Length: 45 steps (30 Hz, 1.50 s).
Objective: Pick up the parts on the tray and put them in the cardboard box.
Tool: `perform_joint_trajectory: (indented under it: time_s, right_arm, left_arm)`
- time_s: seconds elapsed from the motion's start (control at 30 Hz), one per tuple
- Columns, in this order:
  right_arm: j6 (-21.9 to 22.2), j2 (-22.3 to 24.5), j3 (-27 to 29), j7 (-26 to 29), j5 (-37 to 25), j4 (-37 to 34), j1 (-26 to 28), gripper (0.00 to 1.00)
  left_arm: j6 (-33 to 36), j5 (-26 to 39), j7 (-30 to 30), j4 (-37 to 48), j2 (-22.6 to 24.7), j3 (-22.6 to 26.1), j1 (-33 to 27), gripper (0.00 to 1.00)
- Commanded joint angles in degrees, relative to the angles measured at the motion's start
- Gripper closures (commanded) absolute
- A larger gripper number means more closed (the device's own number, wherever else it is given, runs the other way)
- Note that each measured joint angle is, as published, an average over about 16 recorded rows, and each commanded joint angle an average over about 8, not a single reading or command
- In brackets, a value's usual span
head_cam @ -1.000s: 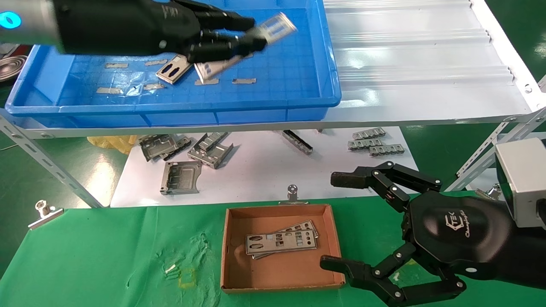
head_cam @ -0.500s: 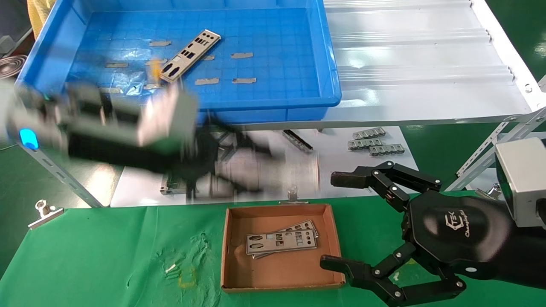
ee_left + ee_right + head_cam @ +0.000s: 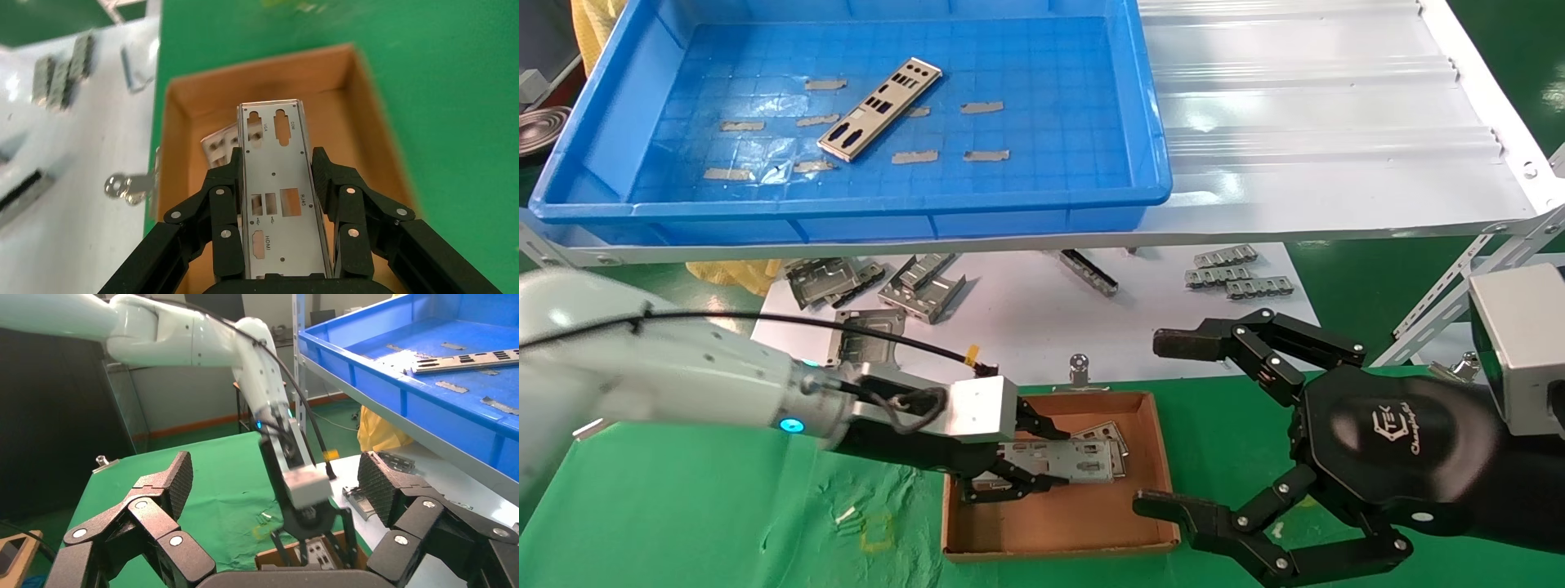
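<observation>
Left pincer [image 3: 278,184] pinches an I/O plate [image 3: 278,177] over the cardboard box [image 3: 1148,457]; it should lower flat onto the stacked plates [image 3: 1103,431], then release. Right pincer [image 3: 1173,425] idles spread, near right.

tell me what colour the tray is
Bright blue; the tray shows best in the head view.

We are holding one part [image 3: 281,202] between our left gripper's [image 3: 1009,465] fingers, over the cardboard box [image 3: 1148,482] and above two parts [image 3: 1109,445] lying in it. Far ahead, another part [image 3: 879,108] is lying in the tray [image 3: 1148,122]. Our right gripper [image 3: 1173,429] is hanging just right of the box.
</observation>
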Motion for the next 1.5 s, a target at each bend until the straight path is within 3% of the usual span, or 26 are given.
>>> perform_joint_trajectory:
  time_s: [0.03, 0.1, 0.13, 0.37, 0.4, 0.87, 1.27, 1.5]
  right_arm:
    - [0.0, 0.0, 0.0, 0.0, 0.0, 0.0, 0.0, 0.0]
    - [0.0, 0.0, 0.0, 0.0, 0.0, 0.0, 0.0, 0.0]
    - [0.0, 0.0, 0.0, 0.0, 0.0, 0.0, 0.0, 0.0]
    - [0.0, 0.0, 0.0, 0.0, 0.0, 0.0, 0.0, 0.0]
    - [0.0, 0.0, 0.0, 0.0, 0.0, 0.0, 0.0, 0.0]
    - [0.0, 0.0, 0.0, 0.0, 0.0, 0.0, 0.0, 0.0]
    - [0.01, 0.0, 0.0, 0.0, 0.01, -0.01, 0.0, 0.0]
    - [0.03, 0.0, 0.0, 0.0, 0.01, 0.0, -0.01, 0.0]
  left_arm:
    - [-2.37, 0.33, 1.19, 2.0, 1.76, 0.13, 1.7, 1.0]
    - [-2.96, 0.22, 2.32, 3.6, 2.74, 0.05, 2.15, 1.0]
    - [-3.15, 0.2, 2.79, 4.4, 3.17, 0.02, 2.26, 0.95]
    - [-4.07, 0.45, 5.51, 9.51, 5.66, 0.06, 1.88, 0.08]
    - [-4.15, 0.44, 5.86, 10.13, 5.92, 0.04, 1.77, 0.0]
    - [-2.49, 0.15, 7.6, 16.28, 7.86, 0.0, -0.6, 0.0]
    - [6.94, -6.18, 6.41, 19.17, 3.99, -3.61, -0.25, 0.0]
    - [8.07, -7.31, 6.73, 19.9, 3.0, -4.27, 0.18, 0.0]
